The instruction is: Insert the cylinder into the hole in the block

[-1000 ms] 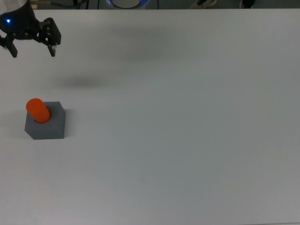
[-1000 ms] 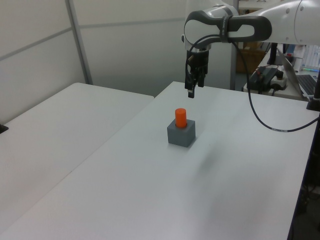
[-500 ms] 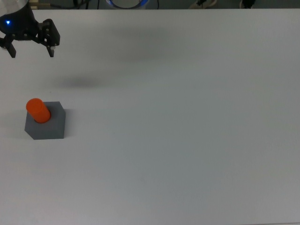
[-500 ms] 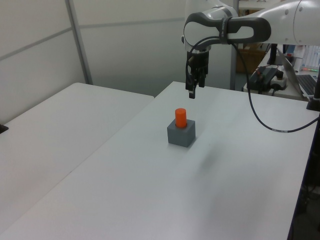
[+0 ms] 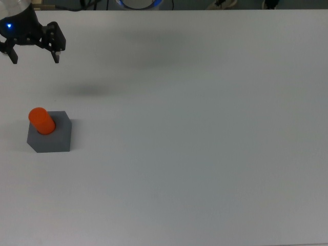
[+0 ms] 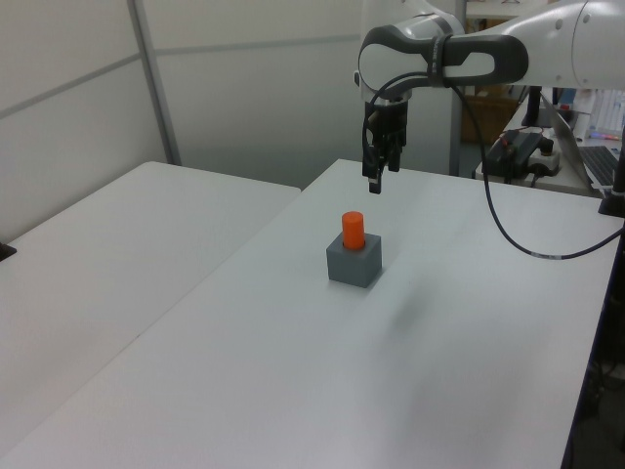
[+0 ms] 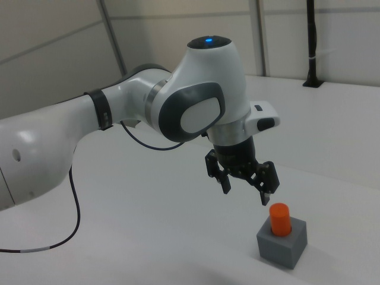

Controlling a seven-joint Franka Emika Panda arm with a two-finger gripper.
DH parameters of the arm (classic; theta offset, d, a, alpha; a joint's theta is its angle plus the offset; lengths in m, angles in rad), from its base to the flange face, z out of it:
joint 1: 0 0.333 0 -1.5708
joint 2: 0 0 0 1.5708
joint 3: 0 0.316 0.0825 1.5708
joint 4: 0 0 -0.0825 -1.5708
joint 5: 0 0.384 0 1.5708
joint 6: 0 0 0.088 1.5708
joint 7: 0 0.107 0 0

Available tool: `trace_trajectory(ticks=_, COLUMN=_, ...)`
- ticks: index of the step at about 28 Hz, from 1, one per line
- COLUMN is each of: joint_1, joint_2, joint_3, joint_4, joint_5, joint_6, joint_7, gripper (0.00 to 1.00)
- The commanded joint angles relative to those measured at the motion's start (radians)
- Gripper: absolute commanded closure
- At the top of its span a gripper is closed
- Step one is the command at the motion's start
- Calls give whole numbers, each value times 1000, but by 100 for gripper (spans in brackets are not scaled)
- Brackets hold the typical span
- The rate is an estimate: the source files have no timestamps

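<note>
1 cylinder [image 5: 41,120] stands in block [image 5: 50,136], apart from tool [image 5: 35,55].

Cylinder [image 7: 279,217]: smooth orange plastic. Block [image 7: 282,242] beneath it: matt grey. Table [image 5: 205,154]: matt white. Arm [image 7: 196,101] shell: glossy white.

1. The white Franka arm [image 7: 89,124] reaches out level, its wrist bent straight down
2. Its black two-finger gripper [image 7: 244,184] points downward in the air, fingers [image 5: 57,54] spread apart, holding nothing
</note>
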Motion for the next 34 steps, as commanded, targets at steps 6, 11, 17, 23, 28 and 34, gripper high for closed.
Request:
trace_trajectory(ticks=6, joint_1=19, joint_2=5, joint_3=2, joint_4=4, joint_5=-23, joint_6=-15, joint_7=5, gripper=0)
trace_trajectory(ticks=11, joint_1=19, joint_2=4, joint_3=2, joint_4=4, joint_5=-28, joint_6=-15, joint_7=5, gripper=0)
trace_trajectory(ticks=17, joint_1=20, joint_2=5, joint_3=2, joint_4=4, joint_5=-28, joint_6=-13, joint_7=5, gripper=0)
trace_trajectory(ticks=23, joint_1=20, joint_2=5, joint_3=2, joint_4=2, joint_5=-34, joint_6=-15, joint_7=5, gripper=0)
trace_trajectory(ticks=28, joint_1=24, joint_2=5, joint_3=2, joint_4=2, joint_5=-34, joint_6=-15, joint_7=5, gripper=0)
trace_trajectory(ticks=34, joint_1=24, joint_2=5, joint_3=2, joint_4=2, joint_5=-34, joint_6=-16, joint_7=5, gripper=0)
